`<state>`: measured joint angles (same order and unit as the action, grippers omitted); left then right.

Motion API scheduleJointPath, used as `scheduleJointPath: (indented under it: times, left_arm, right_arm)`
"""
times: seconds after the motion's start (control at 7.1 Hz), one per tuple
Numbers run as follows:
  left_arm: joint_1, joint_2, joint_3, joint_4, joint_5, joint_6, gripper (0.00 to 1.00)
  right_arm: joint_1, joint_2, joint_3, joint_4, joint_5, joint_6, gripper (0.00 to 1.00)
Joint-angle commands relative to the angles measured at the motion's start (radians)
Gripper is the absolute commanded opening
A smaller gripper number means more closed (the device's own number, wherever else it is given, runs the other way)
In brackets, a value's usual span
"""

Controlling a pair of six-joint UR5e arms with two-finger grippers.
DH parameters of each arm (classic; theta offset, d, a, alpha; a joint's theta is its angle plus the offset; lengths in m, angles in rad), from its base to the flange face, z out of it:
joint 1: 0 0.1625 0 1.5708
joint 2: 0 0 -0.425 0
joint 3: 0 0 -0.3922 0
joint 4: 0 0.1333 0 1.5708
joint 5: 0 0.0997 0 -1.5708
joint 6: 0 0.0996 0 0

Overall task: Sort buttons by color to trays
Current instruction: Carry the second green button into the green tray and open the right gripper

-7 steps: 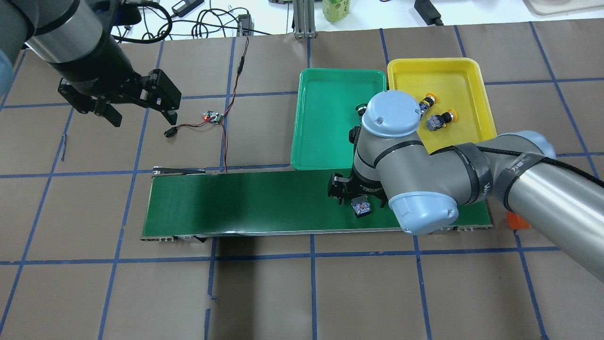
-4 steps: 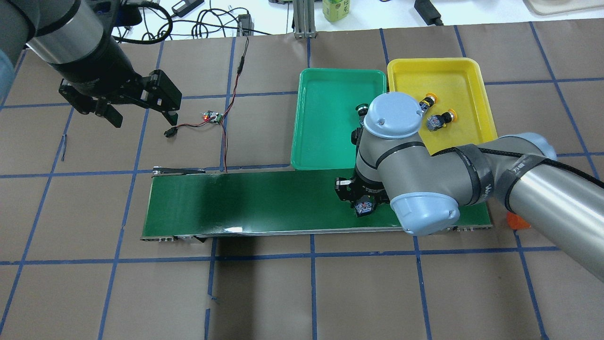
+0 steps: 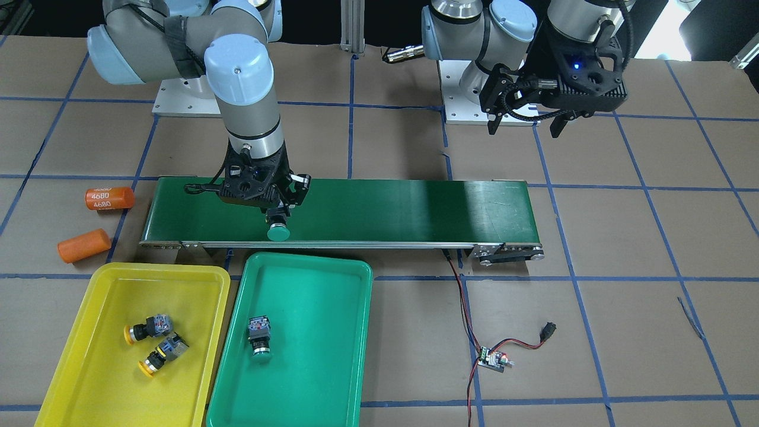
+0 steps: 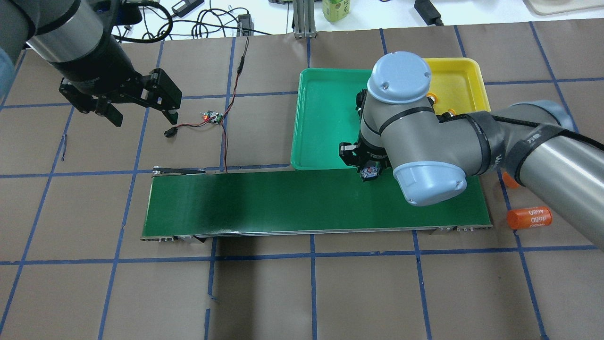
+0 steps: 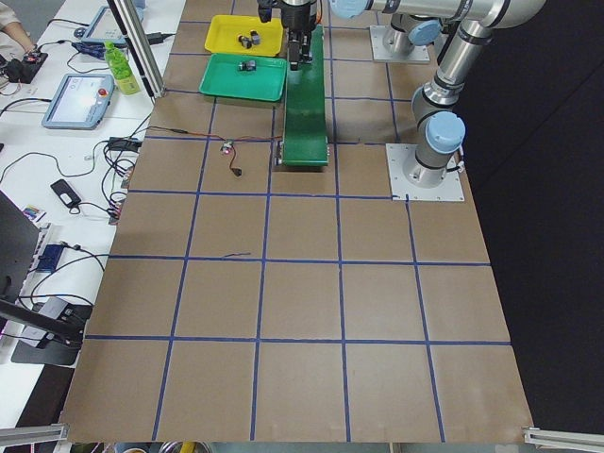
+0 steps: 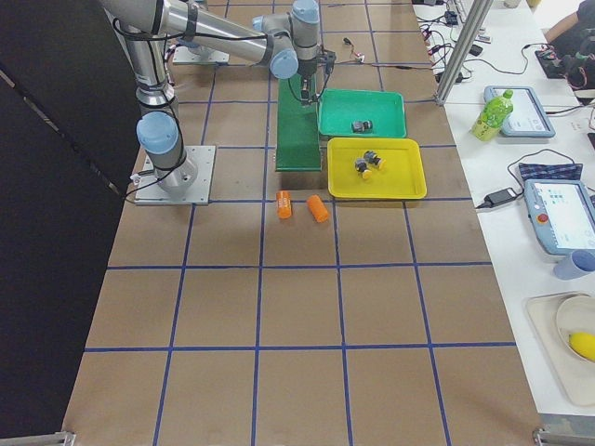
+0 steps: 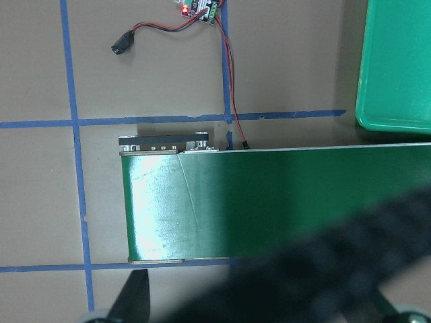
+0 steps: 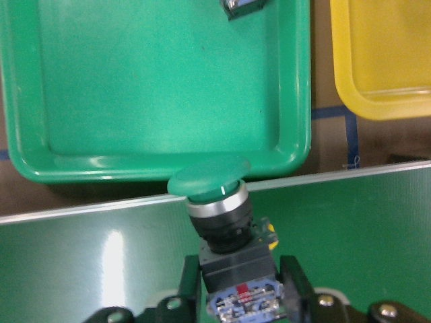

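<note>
There are four small push-buttons with round caps and black bodies. One yellow-capped button (image 3: 148, 328) and a second yellow-capped button (image 3: 161, 353) lie on their sides, close together, in the big flat yellow plastic tray (image 3: 95, 379). One green-capped button (image 3: 259, 335) lies alone in the big flat green plastic tray (image 3: 323, 356), which sits just beside the yellow one.

The other green-capped button (image 8: 217, 202) is in the right claw (image 8: 241, 286). The claw's two fingers (image 8: 190, 282) are pulled in close and pinch the grey block at the back of this button from both sides. Its green cap sticks out past the edge of the long dark green belt (image 3: 385, 204), toward the rim of the green tray. The button looks lifted a little off the belt, but I cannot be sure from these views.

The left claw (image 4: 141, 115) is spread wide and holds nothing. It hangs over the brown counter with blue tape lines (image 3: 622, 296), near a tiny circuit board with red and black wires (image 3: 492, 357).

Two orange cylinders (image 3: 109, 197) (image 3: 84, 245) lie on the counter at the end of the belt, close to the yellow tray.
</note>
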<state>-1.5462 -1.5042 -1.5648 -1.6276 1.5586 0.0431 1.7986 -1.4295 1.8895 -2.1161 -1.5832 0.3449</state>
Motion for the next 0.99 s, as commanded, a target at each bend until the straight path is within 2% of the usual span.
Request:
scheduleJointPath:
  times: [0.0,0.14,0.28,0.42,0.56,0.7,0.84]
  left_arm:
    - [0.0,-0.001,0.0,0.0,0.0,0.0,1.0]
    - [0.0,-0.001,-0.001,0.0,0.0,-0.002,1.0]
    - [0.0,0.007,-0.011,0.0,-0.002,-0.015,1.0]
    - [0.0,0.019,-0.018,0.0,0.0,-0.011,1.0]
    - [0.0,0.015,-0.015,0.0,-0.002,-0.005,1.0]
    - [0.0,0.015,-0.015,0.0,-0.002,-0.002,1.0]
    - [0.0,0.012,-0.012,0.0,-0.002,-0.002,1.0]
  right_arm:
    - [-0.001,0.158,-0.176,-0.113,-0.001,-0.003,0.0]
    - [0.001,0.29,-0.285,-0.126,-0.003,-0.003,0.0]
    - [0.002,0.41,-0.355,-0.181,0.003,-0.003,0.0]
    - [0.004,0.479,-0.387,-0.247,0.008,-0.003,0.05]
    - [-0.001,0.483,-0.388,-0.246,-0.001,-0.003,0.61]
    - [-0.004,0.472,-0.389,-0.243,-0.003,-0.004,1.0]
    - [-0.008,0.459,-0.388,-0.232,-0.003,-0.004,1.0]
